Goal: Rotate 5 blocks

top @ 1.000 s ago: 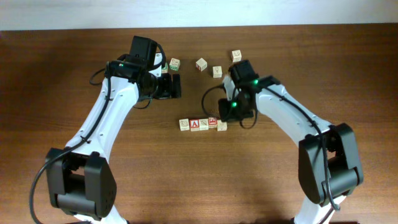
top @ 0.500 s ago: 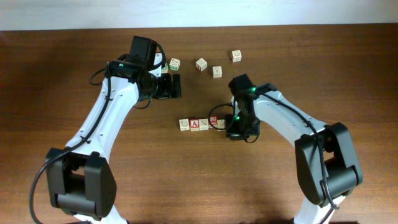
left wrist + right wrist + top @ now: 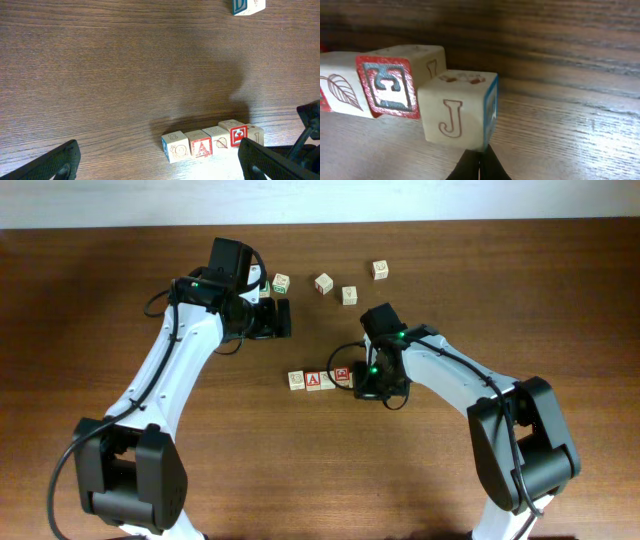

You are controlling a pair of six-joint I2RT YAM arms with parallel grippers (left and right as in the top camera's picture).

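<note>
Right wrist view: square-edged pale wooden J cube, one side blue, ends the row of blocks on grained table, just beyond the pinched-together, empty right gripper; left gripper gapes wide, empty

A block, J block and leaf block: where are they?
A block (image 3: 200, 148): left wrist view, on its red letter face.
J block (image 3: 451, 120): right wrist view, on the face with the J.
leaf block (image 3: 341, 92): right wrist view, on the leaf drawing.

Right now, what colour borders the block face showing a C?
Red, on the C block; the right wrist view shows it best.
</note>
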